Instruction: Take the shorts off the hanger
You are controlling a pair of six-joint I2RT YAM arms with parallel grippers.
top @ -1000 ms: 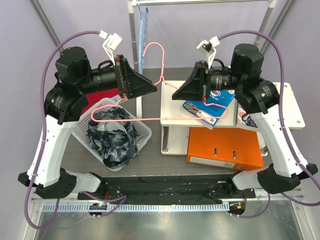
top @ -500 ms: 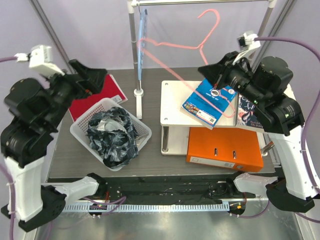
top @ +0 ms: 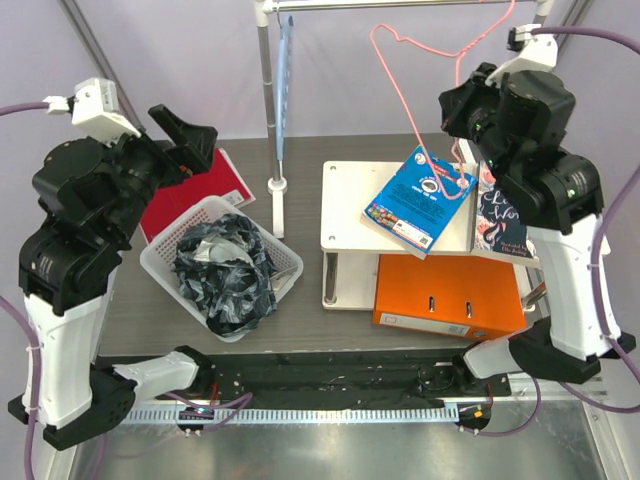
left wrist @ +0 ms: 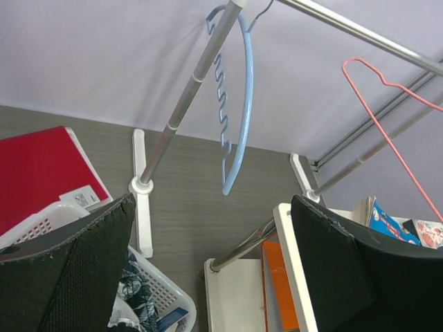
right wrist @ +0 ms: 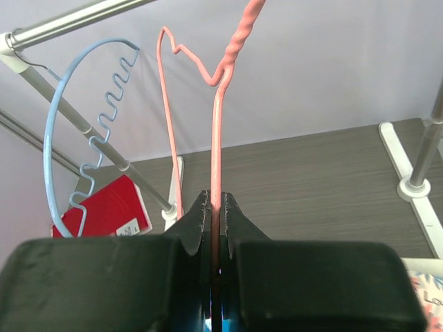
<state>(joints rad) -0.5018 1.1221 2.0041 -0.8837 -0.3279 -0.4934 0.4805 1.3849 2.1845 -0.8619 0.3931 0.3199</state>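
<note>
Down in the white basket (top: 180,229) on the left of the dark surface (top: 150,315), the shorts (top: 228,275) are lying in a crumpled heap, well apart from the hanger (right wrist: 217,138). We are seeing the black fabric with its grey-white marbling filling most of the basket, and a corner of it is also showing at the bottom of the left wrist view.

Up at the back right, the right end effector (right wrist: 214,197) is pinching the hanger, with its two fingers closed tight on the thin pink wire just below the twisted neck. The hanger is bare and is being held high, close to the metal rail (left wrist: 360,31). Its hook is running out of the top of the frames, so we cannot tell whether it is sitting on the rail. In the top view its lower wire is crossing in front of the blue book (top: 415,200), which is lying tilted on the white shelf (top: 345,200). An orange binder (top: 450,295) is sitting below that shelf.

Our left end effector (left wrist: 213,204) is raised over the red notebook (top: 190,195) beside the basket, with its fingers spread wide and holding nothing. A light-blue hanger (left wrist: 246,90) is hanging from the rail's left end.
</note>
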